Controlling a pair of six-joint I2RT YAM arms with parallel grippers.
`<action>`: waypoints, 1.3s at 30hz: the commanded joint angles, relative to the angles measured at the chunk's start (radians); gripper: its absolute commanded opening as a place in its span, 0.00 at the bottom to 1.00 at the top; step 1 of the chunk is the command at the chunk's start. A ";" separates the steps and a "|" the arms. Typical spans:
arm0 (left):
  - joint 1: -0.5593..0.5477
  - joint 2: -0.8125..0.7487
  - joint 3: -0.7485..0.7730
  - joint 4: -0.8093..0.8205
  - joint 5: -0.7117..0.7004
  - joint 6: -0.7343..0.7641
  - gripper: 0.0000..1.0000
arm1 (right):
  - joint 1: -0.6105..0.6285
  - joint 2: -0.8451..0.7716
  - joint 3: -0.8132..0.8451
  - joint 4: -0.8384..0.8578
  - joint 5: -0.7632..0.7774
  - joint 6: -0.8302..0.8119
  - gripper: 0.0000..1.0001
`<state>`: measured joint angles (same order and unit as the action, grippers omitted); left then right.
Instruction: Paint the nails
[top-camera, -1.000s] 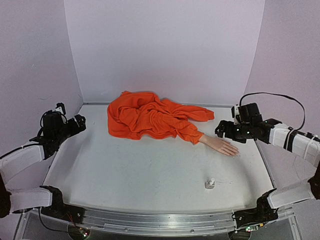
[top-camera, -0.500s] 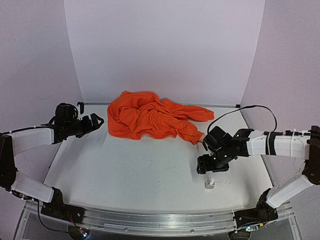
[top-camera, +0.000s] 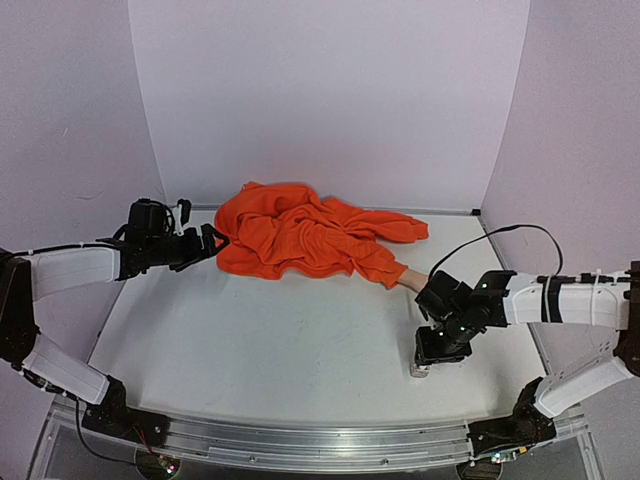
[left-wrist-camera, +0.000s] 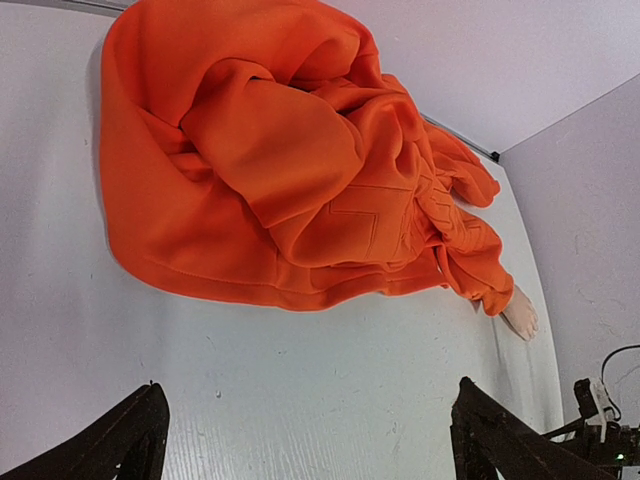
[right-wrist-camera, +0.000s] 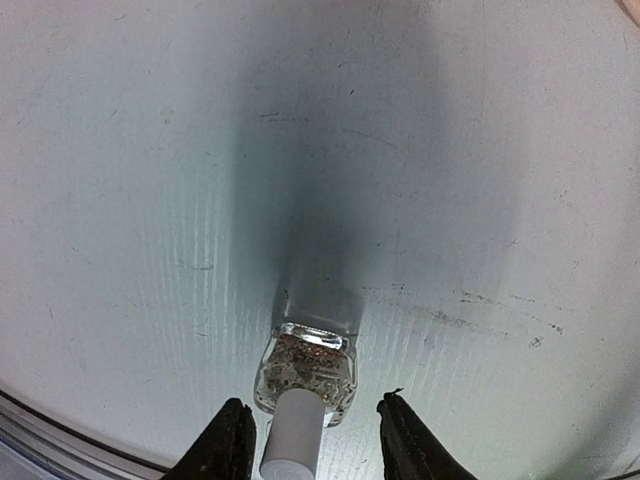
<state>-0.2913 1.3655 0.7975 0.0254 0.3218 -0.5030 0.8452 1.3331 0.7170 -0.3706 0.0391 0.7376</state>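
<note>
The pale mannequin hand (left-wrist-camera: 520, 315) pokes out of the orange sleeve (left-wrist-camera: 480, 270). In the top view only its wrist (top-camera: 408, 280) shows, because my right arm covers the fingers; the nails cannot be made out. A small clear bottle (right-wrist-camera: 305, 375) with a white cap stands on the table, glittery liquid inside. My right gripper (right-wrist-camera: 312, 408) hangs over it with a finger on each side of the cap and a gap on both sides. My left gripper (left-wrist-camera: 308, 390) is wide open and holds nothing, just left of the orange sweatshirt (top-camera: 300, 235).
The crumpled sweatshirt fills the back middle of the white table (top-camera: 270, 340). Lilac walls close in the back and both sides. The bottle (top-camera: 419, 368) stands near the table's front right edge, with a metal rail (top-camera: 320, 440) along the front.
My right arm swung from beside the hand down over the bottle, and its jaws have narrowed around the cap. My left arm reached rightward to the sweatshirt's edge.
</note>
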 joint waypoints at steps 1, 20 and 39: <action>-0.007 0.001 0.052 0.019 0.020 -0.012 0.99 | 0.015 -0.014 0.002 -0.047 0.000 0.014 0.41; -0.072 0.043 0.060 -0.003 0.015 -0.055 0.99 | 0.026 0.071 0.154 0.088 0.103 -0.075 0.00; -0.572 0.048 -0.100 0.371 0.029 0.601 0.84 | 0.009 0.338 0.577 0.315 -0.336 -0.324 0.00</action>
<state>-0.8341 1.3838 0.6968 0.2825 0.3435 -0.0788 0.8364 1.6665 1.2442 -0.0666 -0.2108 0.4561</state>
